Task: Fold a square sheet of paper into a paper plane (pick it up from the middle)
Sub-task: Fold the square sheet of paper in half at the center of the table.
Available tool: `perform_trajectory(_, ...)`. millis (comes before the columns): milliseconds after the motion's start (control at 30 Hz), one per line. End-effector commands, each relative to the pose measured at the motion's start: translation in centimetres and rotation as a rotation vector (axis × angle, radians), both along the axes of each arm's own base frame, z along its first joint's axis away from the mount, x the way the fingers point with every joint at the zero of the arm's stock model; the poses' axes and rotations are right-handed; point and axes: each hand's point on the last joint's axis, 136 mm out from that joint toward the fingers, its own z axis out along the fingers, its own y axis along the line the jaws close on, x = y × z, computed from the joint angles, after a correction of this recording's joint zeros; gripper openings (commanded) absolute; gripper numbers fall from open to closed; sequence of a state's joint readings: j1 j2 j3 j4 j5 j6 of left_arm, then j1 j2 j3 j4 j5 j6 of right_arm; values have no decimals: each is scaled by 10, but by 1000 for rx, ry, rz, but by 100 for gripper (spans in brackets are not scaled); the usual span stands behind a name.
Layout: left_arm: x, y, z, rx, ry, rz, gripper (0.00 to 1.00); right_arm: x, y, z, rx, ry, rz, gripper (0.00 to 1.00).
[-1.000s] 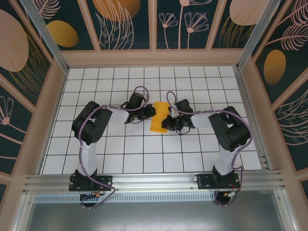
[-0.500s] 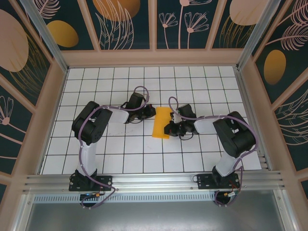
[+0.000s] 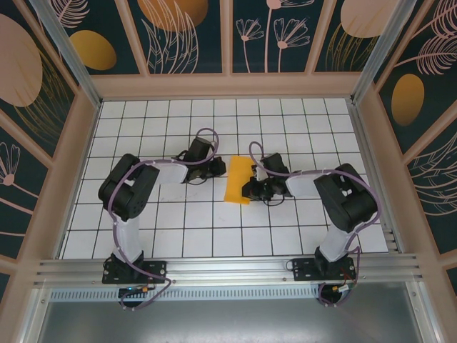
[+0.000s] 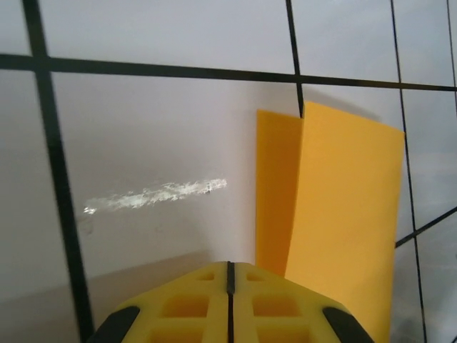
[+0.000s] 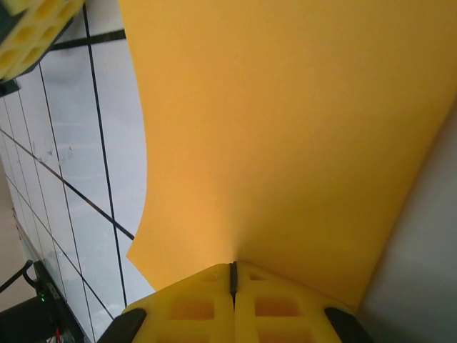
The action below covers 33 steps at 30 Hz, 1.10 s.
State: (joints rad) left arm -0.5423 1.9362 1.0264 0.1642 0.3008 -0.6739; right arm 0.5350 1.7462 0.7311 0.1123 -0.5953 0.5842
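The square sheet of paper (image 3: 238, 180) is orange-yellow and folded over into a narrow rectangle at the middle of the gridded table. In the left wrist view its two layers (image 4: 343, 214) lie just right of my left gripper (image 4: 230, 266), which is slightly open and holds nothing. In the top view the left gripper (image 3: 220, 169) sits at the sheet's left edge. My right gripper (image 3: 247, 190) is at the sheet's right edge, shut on it. In the right wrist view the sheet (image 5: 285, 128) curves up out of the right gripper (image 5: 232, 266).
The white gridded table (image 3: 178, 229) is walled by tan frames and dark painted panels on three sides. An aluminium rail (image 3: 228, 268) runs along the near edge by the arm bases. A yellow finger (image 5: 28, 28) of the left gripper shows at the top left of the right wrist view.
The right gripper has pulled the sheet a little toward the near edge. The left arm's elbow has swung left and the left gripper stays by the sheet's left edge.
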Motion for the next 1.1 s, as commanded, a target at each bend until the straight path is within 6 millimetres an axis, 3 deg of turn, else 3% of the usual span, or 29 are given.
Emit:
perform_trajectory(0,-6,7,19,12,-25,-18,11,16,-1,-16,-49,-14,-56,6)
perform_trajectory(167,-15,-12,26,-83,-25,-56,10,32,8,-15,-33,-37,-69,6)
perform_trajectory(400,-21,-29,-9,-51,43,-80,8,32,8,-17,-36,-40,-61,6)
perform_trajectory(767,-24,1,-61,151,153,21,5,22,8,1,-4,-68,-22,6)
perform_trajectory(1067,-32,15,-79,213,193,53,5,-17,-6,-17,-67,23,-4,6)
